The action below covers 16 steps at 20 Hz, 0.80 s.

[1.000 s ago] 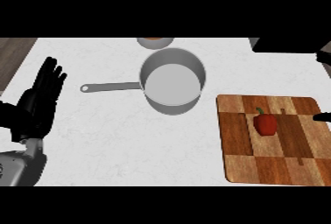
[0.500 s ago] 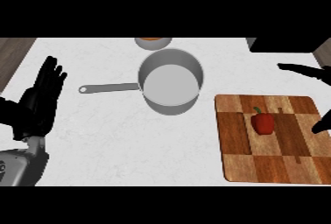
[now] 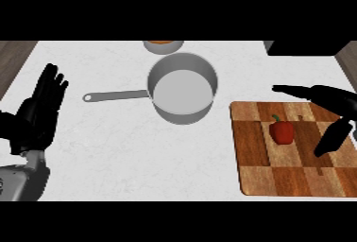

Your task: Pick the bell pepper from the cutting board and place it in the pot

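Your right robot hand [image 3: 333, 105] is spread open and holds nothing, fingers and thumb on either side of the pepper [image 3: 282, 132] but apart from it. The pepper stands on the cutting board [image 3: 293, 182] near the bench's right edge, well apart from the pot [image 3: 182, 90]. If you close off-centre, the pepper could tip or roll away across the board. Your left robot hand [image 3: 38, 113] rests open at the bench's left edge.
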Each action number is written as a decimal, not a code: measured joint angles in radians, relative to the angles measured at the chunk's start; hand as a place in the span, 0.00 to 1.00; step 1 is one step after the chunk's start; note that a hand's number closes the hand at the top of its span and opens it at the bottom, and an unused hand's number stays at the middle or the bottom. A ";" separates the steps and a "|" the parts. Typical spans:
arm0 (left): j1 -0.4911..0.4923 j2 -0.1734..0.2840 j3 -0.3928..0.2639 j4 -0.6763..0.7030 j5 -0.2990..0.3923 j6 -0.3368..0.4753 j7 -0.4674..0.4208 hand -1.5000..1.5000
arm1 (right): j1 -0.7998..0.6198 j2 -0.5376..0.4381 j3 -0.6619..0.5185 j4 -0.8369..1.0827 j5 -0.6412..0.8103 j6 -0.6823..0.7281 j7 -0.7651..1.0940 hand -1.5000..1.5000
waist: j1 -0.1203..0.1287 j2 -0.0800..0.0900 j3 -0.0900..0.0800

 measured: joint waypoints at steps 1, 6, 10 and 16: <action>-0.008 -0.004 0.008 0.011 0.002 -0.010 -0.002 0.50 | 0.013 0.011 -0.004 -0.010 0.013 -0.001 0.008 0.00 | 0.000 0.000 0.000; 0.001 -0.010 0.034 -0.016 -0.010 -0.035 0.026 0.50 | 0.040 0.051 -0.028 -0.036 0.081 0.016 0.044 0.00 | 0.002 0.001 0.000; -0.001 -0.030 0.034 -0.026 -0.030 -0.039 0.035 0.50 | 0.048 0.069 -0.035 -0.006 0.157 -0.008 0.049 0.00 | 0.003 0.002 0.001; -0.014 -0.049 0.062 -0.018 -0.055 -0.056 0.045 0.50 | 0.063 0.118 -0.069 0.014 0.235 -0.020 0.042 0.00 | 0.003 0.002 0.001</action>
